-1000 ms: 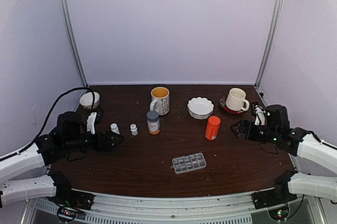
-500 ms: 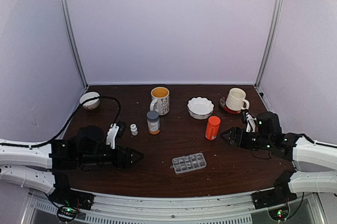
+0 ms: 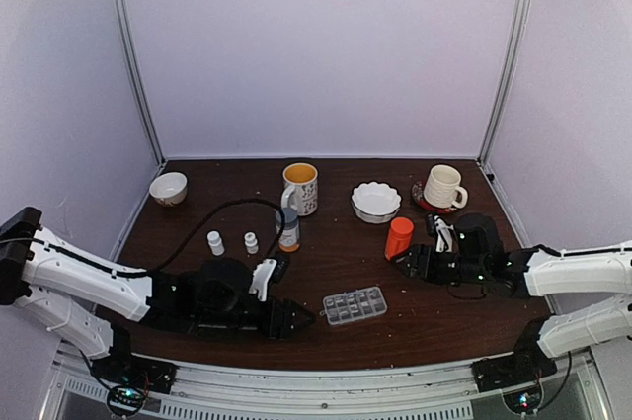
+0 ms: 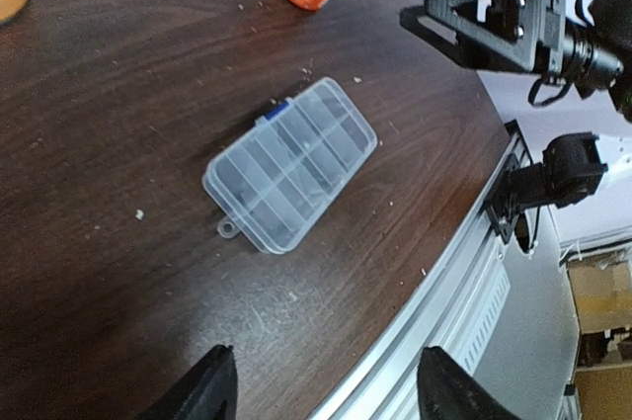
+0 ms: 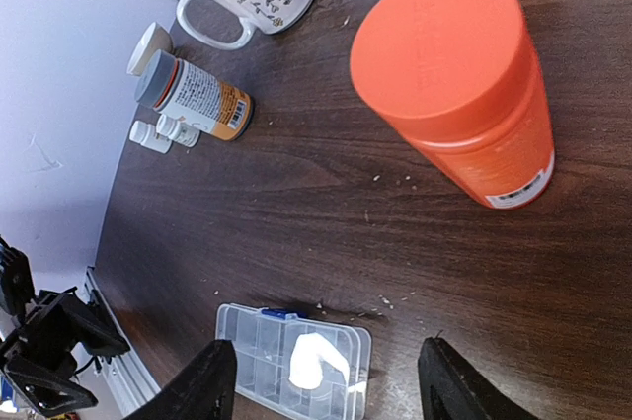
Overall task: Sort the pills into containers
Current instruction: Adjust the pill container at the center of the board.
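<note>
The clear pill box (image 3: 355, 305) lies flat on the dark table (image 3: 454, 326), low and a little right of centre in the overhead view, and nothing is touching it. From the left wrist view, the box (image 4: 291, 165) sits at a slant with its two rows of compartments showing through the plastic. I cannot tell what is inside them.

Tiny pale specks (image 4: 139, 213) lie scattered loose on the wood around the box, and more show in the right wrist view between the box (image 5: 293, 354) and the orange bottle (image 5: 459, 84).

The left arm (image 3: 197, 296) reaches in from the lower left. Its jaws stand apart with nothing between them, pointing at the left end of the box and stopping just short of it.

The right arm (image 3: 484, 264) comes in from the right edge. Its jaws are also apart and hold nothing. They sit near the foot of the orange bottle (image 3: 399, 238), which stands upright ahead of them, not between them.

Toward the top of the table are a flowered mug (image 3: 300, 188), a white scalloped bowl (image 3: 376, 201) and a white mug on a red saucer (image 3: 442, 186). A small bowl (image 3: 168, 188) sits at the far left.

Just below the flowered mug stands a grey-capped pill bottle (image 3: 287, 227), and left of it are two little white bottles (image 3: 215, 242).
</note>
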Controlling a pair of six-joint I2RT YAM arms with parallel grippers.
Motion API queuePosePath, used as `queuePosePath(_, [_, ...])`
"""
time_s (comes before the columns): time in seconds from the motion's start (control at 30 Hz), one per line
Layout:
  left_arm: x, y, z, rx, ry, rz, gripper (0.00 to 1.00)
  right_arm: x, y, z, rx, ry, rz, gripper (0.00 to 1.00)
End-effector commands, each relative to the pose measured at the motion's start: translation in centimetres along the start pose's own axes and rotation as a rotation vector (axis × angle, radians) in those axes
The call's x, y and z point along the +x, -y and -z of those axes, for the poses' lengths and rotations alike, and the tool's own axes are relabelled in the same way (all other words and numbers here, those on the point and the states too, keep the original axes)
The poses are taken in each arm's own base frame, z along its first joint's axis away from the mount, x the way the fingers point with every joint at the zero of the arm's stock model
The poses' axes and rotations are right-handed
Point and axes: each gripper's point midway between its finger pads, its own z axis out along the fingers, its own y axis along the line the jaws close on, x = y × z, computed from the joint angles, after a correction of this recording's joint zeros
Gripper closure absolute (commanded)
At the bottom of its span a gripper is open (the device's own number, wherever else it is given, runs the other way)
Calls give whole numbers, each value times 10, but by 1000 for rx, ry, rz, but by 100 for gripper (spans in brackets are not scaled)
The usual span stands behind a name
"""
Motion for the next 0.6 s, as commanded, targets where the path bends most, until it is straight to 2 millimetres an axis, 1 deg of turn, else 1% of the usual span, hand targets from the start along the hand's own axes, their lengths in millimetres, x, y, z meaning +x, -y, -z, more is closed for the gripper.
queuePosePath(0.0, [-3, 47, -18, 105, -19, -14, 43, -9, -27, -11, -69, 18, 5, 37])
queuePosePath(0.03, [3, 51, -23, 103, -52, -29, 47, -7, -27, -15, -67, 11, 6, 40])
queuePosePath(0.07, [9, 55, -27, 106, -80, -40, 54, -5, -28, -17, -69, 5, 6, 47])
queuePosePath(0.1, [12, 58, -31, 104, -99, -47, 64, -3, -28, -21, -66, -4, 4, 56])
queuePosePath(0.17, [18, 63, -37, 117, -122, -46, 75, 1, -30, -26, -68, -16, 2, 67])
queuePosePath(0.23, [23, 63, -41, 121, -141, -38, 87, 4, -32, -31, -67, -23, 4, 75])
queuePosePath(0.27, [25, 62, -44, 119, -151, -35, 90, 5, -32, -34, -62, -27, 4, 78])
queuePosePath(0.33, [31, 61, -49, 113, -176, -32, 94, 8, -32, -39, -47, -36, 9, 78])
queuePosePath(0.47, [44, 60, -62, 100, -243, -27, 97, 15, -31, -52, -6, -66, 26, 79])
queuePosePath(0.57, [54, 57, -72, 78, -285, -28, 98, 21, -29, -61, 34, -98, 48, 82])
